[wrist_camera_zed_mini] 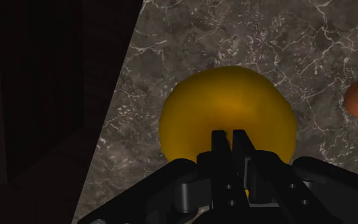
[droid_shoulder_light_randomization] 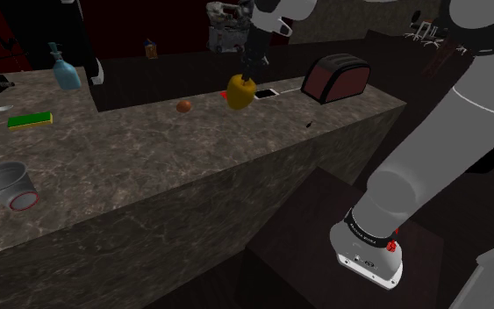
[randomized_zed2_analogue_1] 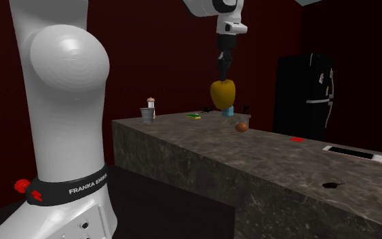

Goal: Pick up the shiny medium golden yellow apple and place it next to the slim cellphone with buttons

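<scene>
Gripper point(droid_shoulder_light_randomization: 248, 74): fingers point(wrist_camera_zed_mini: 219, 149) clamped on the top of the yellow apple point(droid_shoulder_light_randomization: 240, 91), almost meeting in the wrist view.

Apple: held off the marble counter point(droid_shoulder_light_randomization: 148, 158), hanging directly below the gripper. The second exterior view shows open space between the fruit and the surface.

Cellphone point(droid_shoulder_light_randomization: 267, 92): lying flat on the counter near its far edge, just to the shoulder view's right of the apple.

Toaster point(droid_shoulder_light_randomization: 335, 76): standing further right, apart from the cellphone.

Small brown egg-shaped object point(droid_shoulder_light_randomization: 184, 106): on the counter to the apple's left in the shoulder view, not touching it.

Further left in the shoulder view:
- A green-and-yellow sponge point(droid_shoulder_light_randomization: 30, 119).
- A blue spray bottle point(droid_shoulder_light_randomization: 65, 70) at the far side.
- A grey cup point(droid_shoulder_light_randomization: 6, 186) at the near left.
</scene>
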Controlling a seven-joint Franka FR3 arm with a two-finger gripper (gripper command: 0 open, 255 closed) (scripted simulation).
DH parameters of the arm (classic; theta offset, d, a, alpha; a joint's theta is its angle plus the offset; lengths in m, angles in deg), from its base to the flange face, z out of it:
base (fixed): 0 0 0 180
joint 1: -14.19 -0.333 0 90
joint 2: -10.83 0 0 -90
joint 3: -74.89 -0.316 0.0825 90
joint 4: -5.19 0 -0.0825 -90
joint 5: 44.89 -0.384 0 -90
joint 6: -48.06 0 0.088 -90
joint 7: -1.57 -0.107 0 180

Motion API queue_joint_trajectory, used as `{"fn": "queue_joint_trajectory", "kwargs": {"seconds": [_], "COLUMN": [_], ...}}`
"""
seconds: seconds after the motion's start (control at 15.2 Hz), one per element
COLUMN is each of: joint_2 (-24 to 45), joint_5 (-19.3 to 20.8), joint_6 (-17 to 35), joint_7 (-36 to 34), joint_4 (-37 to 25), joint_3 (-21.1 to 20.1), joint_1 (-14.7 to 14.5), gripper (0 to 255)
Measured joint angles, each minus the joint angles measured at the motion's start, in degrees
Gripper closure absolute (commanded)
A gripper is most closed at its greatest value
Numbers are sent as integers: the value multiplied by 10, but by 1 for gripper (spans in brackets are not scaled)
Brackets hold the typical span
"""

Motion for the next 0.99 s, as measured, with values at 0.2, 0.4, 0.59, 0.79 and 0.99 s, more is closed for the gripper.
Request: {"fn": "queue_joint_trajectory", "kwargs": {"seconds": [0.2,0.4,0.59,0.79,0.99], "joint_2": [43,90,142,195,251], "joint_5": [0,-1,-4,-7,-10], "joint_6": [-3,-5,-9,-21,-37], "joint_7": [30,54,84,110,128], "joint_4": [-40,-84,-135,-193,-262], "joint_3": [15,26,38,48,53], "joint_1": [14,27,44,61,76], "gripper": [255,255,255,255,255]}}
